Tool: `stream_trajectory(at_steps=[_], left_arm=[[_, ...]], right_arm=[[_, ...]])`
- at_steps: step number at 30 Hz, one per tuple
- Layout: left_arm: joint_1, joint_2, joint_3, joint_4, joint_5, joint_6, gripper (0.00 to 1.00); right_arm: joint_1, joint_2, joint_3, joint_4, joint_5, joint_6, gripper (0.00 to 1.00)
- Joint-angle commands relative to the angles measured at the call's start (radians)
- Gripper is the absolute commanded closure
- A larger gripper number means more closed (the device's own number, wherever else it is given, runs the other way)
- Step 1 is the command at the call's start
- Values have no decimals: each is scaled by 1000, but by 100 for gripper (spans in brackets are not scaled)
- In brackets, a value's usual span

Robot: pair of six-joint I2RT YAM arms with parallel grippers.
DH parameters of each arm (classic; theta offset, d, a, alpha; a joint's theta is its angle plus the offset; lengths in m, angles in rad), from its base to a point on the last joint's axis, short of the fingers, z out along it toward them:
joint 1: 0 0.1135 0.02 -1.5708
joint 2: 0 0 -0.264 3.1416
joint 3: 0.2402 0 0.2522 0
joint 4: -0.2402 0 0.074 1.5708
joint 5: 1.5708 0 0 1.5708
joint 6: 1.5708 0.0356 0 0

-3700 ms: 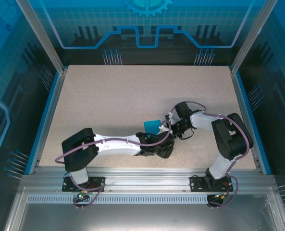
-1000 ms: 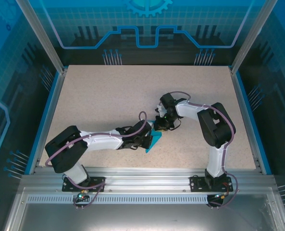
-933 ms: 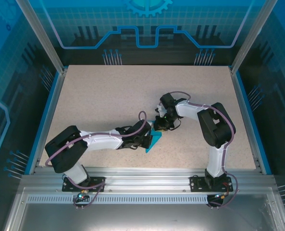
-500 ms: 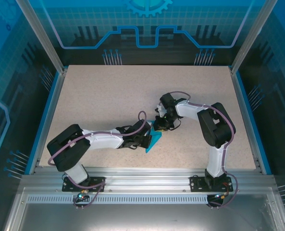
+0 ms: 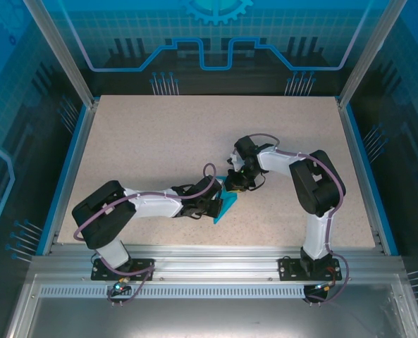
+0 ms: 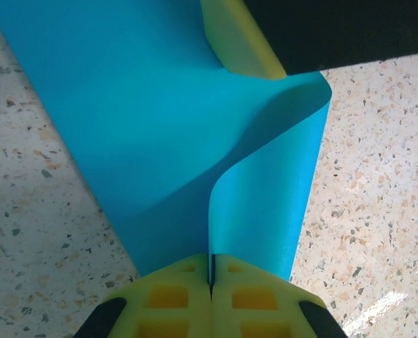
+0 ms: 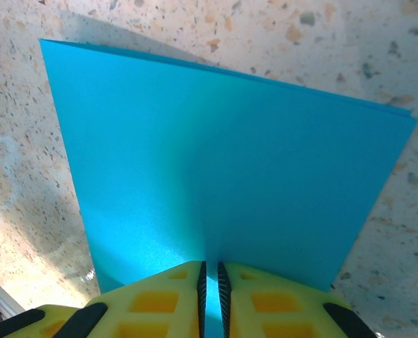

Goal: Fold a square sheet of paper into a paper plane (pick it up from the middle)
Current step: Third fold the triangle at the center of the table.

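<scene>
Top external view: finds the square sheet of paper (image 5: 228, 202) near the middle of the table (image 5: 159, 134), toward its near edge, between the left gripper (image 5: 217, 204) and the right gripper (image 5: 235, 184), both arms reaching inward to meet over it

Left wrist view: shows the left gripper (image 6: 211, 274) clamped tight on one edge of the square sheet of paper (image 6: 138, 120), pads pressed together with the teal layer pinched in the seam. Shows the paper curling over in a soft loop toward the other gripper's yellow pad (image 6: 238, 39) at the top, rounded and not creased

Right wrist view: shows the right gripper (image 7: 210, 271) slightly open over the square sheet of paper (image 7: 223, 162), with just a sliver of teal between the pads. Hints at a second layer along the far right edge, so apparently doubled over there, edges roughly matched

Judged as early in the task. Picked up and brought over into what looks like a first half fold, but without a sharp crease in the loop. Left to do, as far as can be told: pressing that centre crease flat, folding corners in to a point, forming the wings. No pointed nose and no layered wings anywhere yet. Worth checking the edge alignment before flattening, given thin paper prone to slipping or buckling
</scene>
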Motion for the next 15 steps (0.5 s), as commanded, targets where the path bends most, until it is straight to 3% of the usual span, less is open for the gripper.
stream_trajectory(at_steps=[1,15], left_arm=[[10,-28,-15,0,-21,24,100],[11,-18,-21,10,-31,26,99]], right_arm=[[18,32,2,-35,22,1,84],[18,40,0,-33,28,3,85]])
